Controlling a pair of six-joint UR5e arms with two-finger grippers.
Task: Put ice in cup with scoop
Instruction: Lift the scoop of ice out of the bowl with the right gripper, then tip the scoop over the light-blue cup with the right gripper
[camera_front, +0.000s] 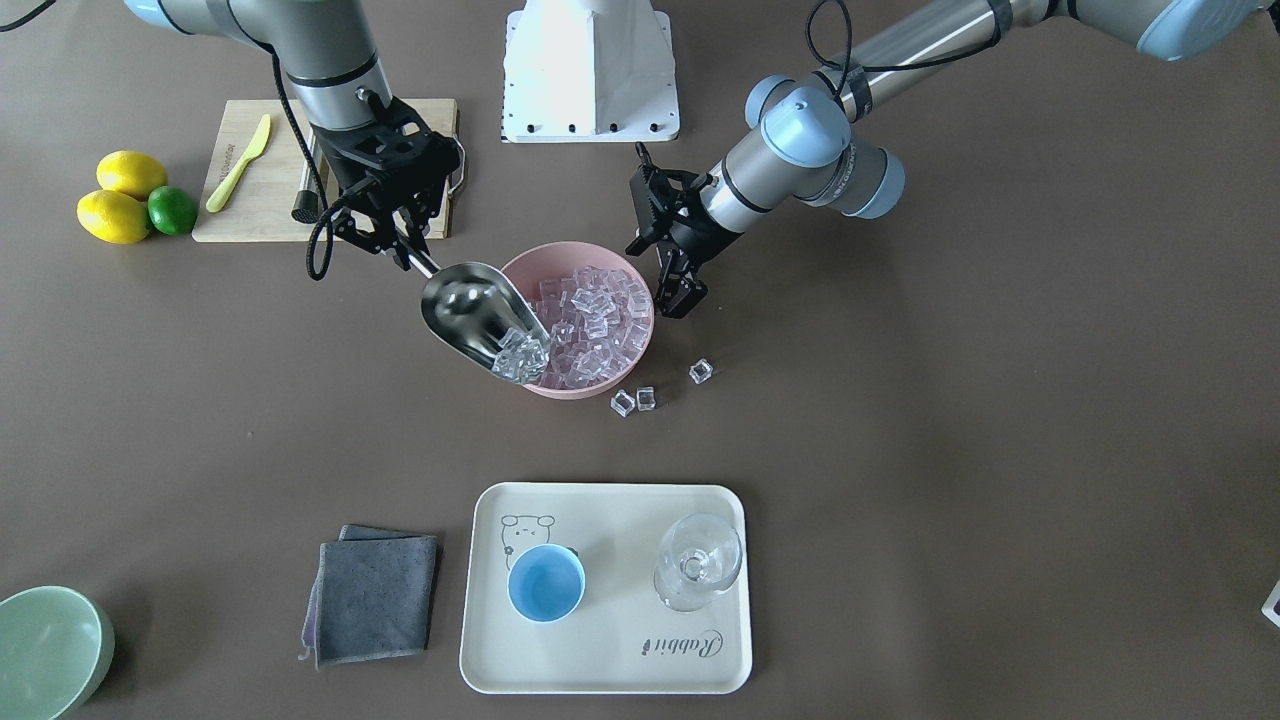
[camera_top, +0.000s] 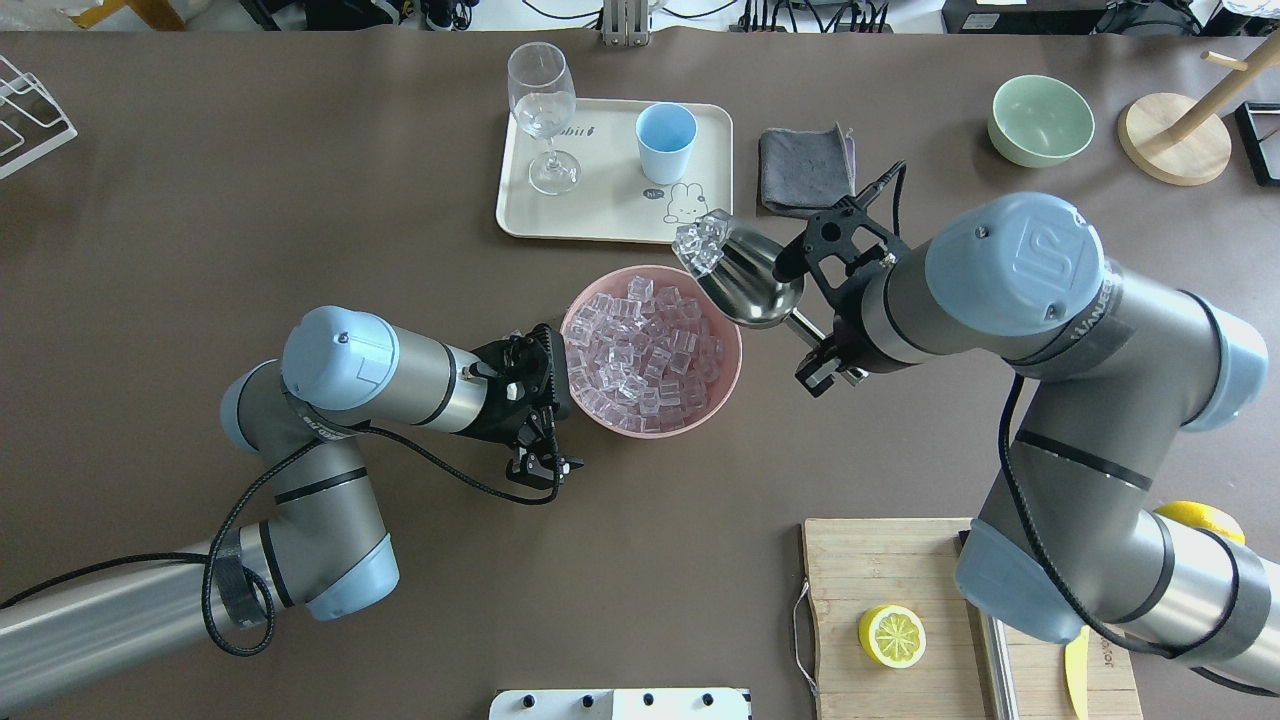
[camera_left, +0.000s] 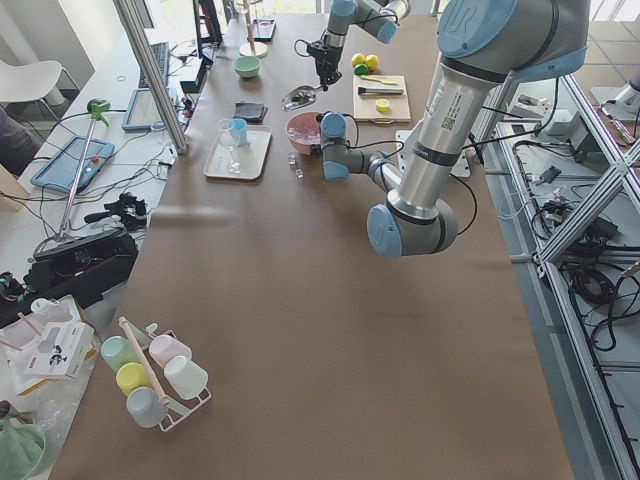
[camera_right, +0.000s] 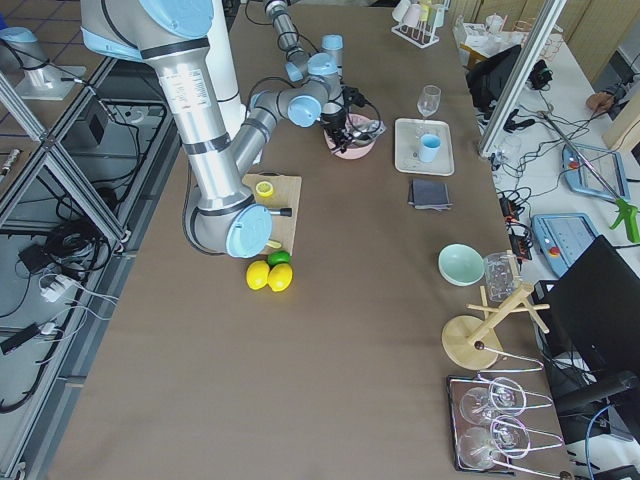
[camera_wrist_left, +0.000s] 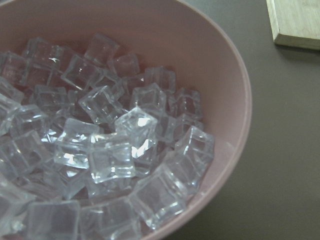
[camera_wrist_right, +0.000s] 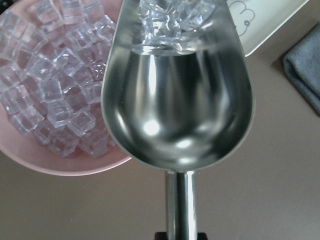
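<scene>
My right gripper (camera_front: 400, 245) is shut on the short handle of the steel scoop (camera_front: 480, 320). The scoop hangs over the rim of the pink bowl (camera_front: 580, 390) on the tray's side. Several ice cubes (camera_front: 520, 358) sit at its tip, which also shows in the right wrist view (camera_wrist_right: 170, 20). The bowl is full of ice (camera_top: 645, 350). Three loose cubes (camera_front: 645, 398) lie on the table beside it. The light-blue cup (camera_front: 545, 583) stands empty on the cream tray (camera_front: 600, 650). My left gripper (camera_front: 680, 295) is open and empty, just outside the bowl's other side.
A clear stemmed glass (camera_front: 697, 562) stands on the tray beside the cup. A grey cloth (camera_front: 375, 595) lies next to the tray and a pale green bowl (camera_front: 45, 650) beyond it. A cutting board (camera_front: 260, 200), lemons (camera_front: 120, 200) and a lime (camera_front: 172, 210) lie near my right arm.
</scene>
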